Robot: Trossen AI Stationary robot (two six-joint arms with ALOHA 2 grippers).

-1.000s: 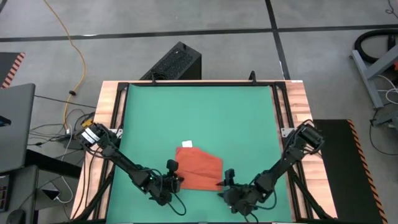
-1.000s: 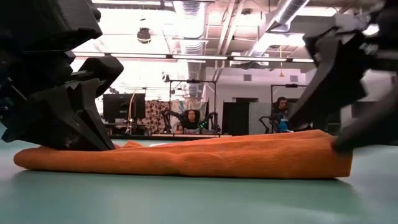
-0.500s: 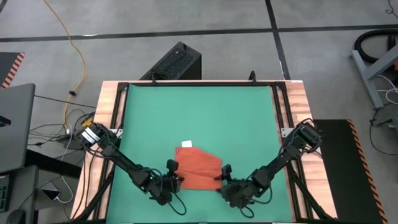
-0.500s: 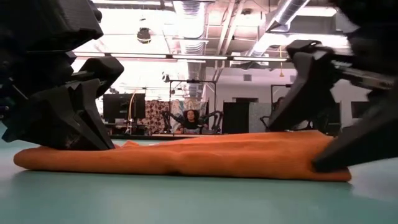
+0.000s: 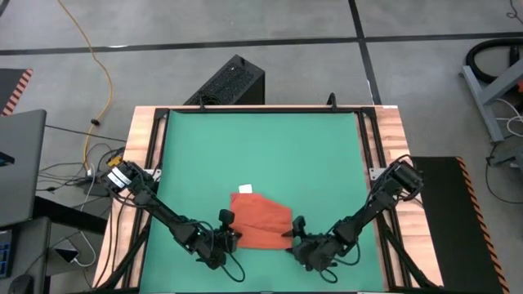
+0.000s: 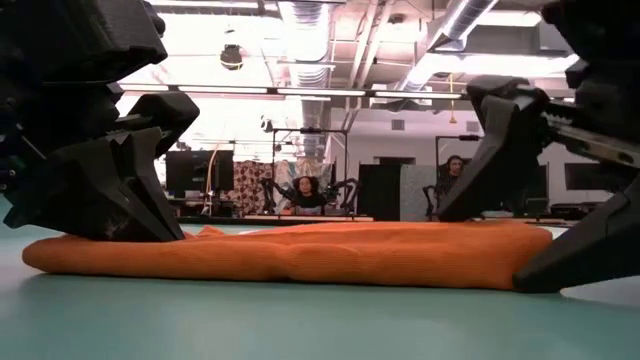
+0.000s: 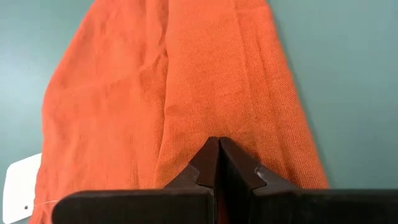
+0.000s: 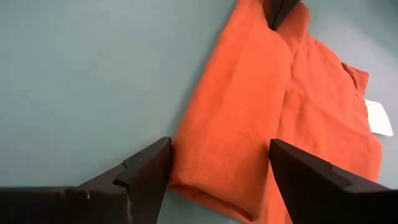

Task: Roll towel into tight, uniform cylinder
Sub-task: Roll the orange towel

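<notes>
The orange-red towel [image 5: 263,219] lies folded into a roughly square patch on the green mat [image 5: 261,147], near the table's front edge. Its white tag [image 5: 245,189] points to the far left. My left gripper [image 5: 231,235] is shut, with its tips down on the towel's left end [image 7: 219,146]. My right gripper [image 8: 219,144] is open. Its two fingers stand on either side of the towel's folded right end [image 8: 217,180], one over the far part [image 6: 480,170] and one low on the mat at the near side [image 6: 570,260]. I cannot tell whether they touch the cloth. My left gripper has its shut fingertips [image 7: 208,155] on top of the towel's left end, beside a lengthwise crease [image 7: 168,118]. It comes slanting down from the table's left. The towel lies flat on the mat under it. I cannot tell whether any cloth is caught between the fingers.
The mat's far half [image 5: 261,139] is bare. Wooden rails and black frame bars [image 5: 372,163] run along both sides of the table. A black box [image 5: 233,82] stands beyond the far edge, and cables and a laptop [image 5: 20,163] lie to the left.
My right gripper has moved a little toward the table's left and down, in toward the towel's right end, rolling about its own axis. Its fingers now stand on both sides of that end. The towel and my left gripper have stayed where they were.
</notes>
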